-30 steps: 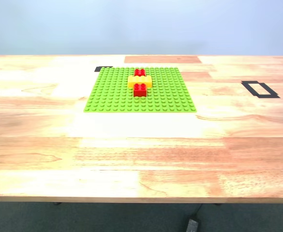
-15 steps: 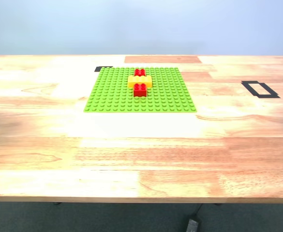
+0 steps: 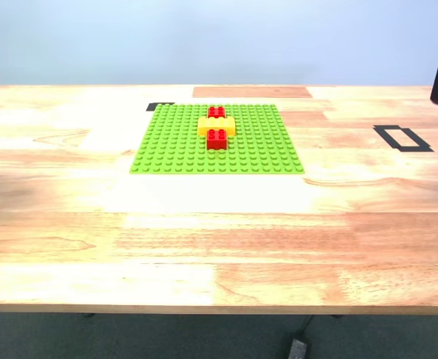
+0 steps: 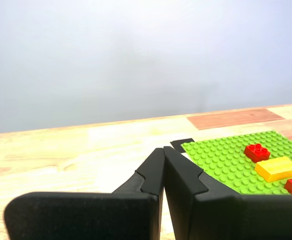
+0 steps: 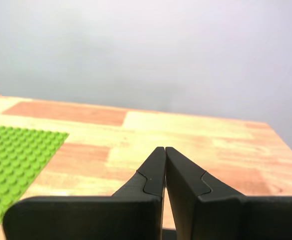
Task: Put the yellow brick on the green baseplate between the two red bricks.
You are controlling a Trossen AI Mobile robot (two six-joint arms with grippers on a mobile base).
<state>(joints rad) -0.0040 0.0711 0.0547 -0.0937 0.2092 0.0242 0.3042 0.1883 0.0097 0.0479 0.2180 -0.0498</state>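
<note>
Exterior view: one yellow brick [image 3: 216,126] between two red bricks [image 3: 217,138] on one green baseplate [image 3: 174,142]; both grippers' fingers [image 4: 153,167] clenched, empty.

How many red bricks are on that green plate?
2. One red brick sits at the far side of the yellow brick, the other red brick at its near side, all on the green plate. None seems hidden.
</note>
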